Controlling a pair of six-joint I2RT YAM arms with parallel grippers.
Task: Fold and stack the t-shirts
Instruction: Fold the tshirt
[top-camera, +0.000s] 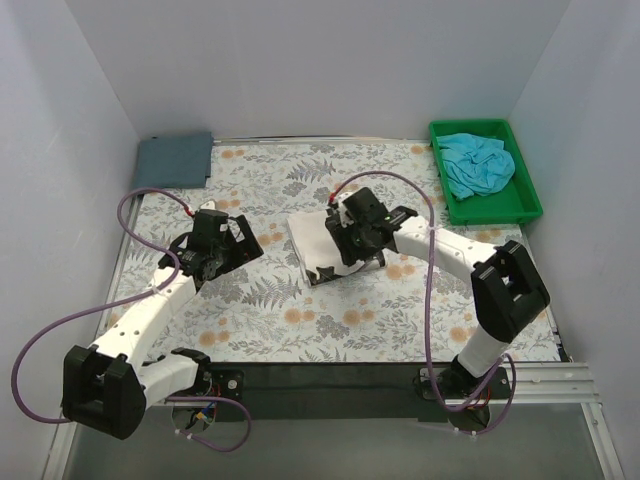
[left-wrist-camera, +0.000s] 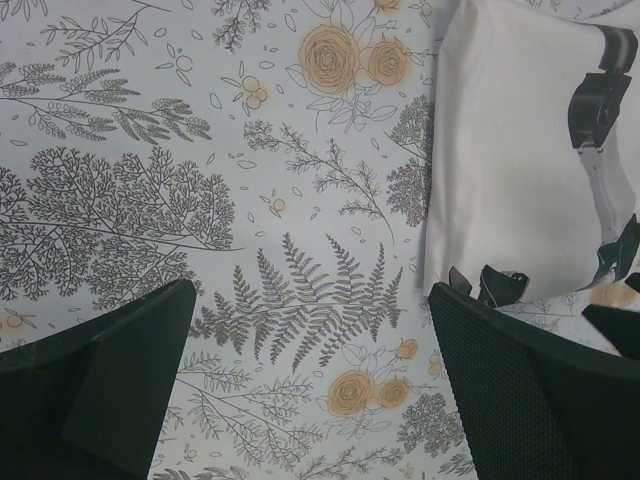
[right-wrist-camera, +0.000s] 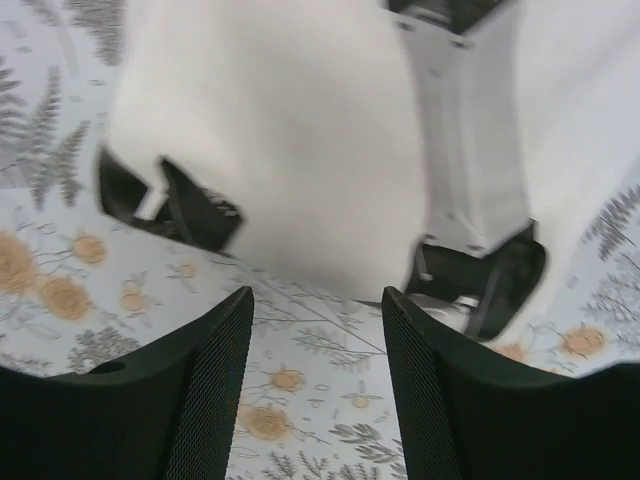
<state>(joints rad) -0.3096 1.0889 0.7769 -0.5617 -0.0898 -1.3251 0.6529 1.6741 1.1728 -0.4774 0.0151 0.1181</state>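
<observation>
My right gripper (right-wrist-camera: 315, 300), fingers spread, stands at the near edge of the folded cream-white cloth t-shirt with black print (right-wrist-camera: 280, 130), which lies just ahead of it on the floral tabletop (right-wrist-camera: 300, 400). My left gripper (left-wrist-camera: 312, 300), also spread, has the same shirt ahead to its right. The crumpled turquoise t-shirt (top-camera: 478, 163) sits in a green plastic tray (top-camera: 490, 214) well beyond my right gripper.
</observation>
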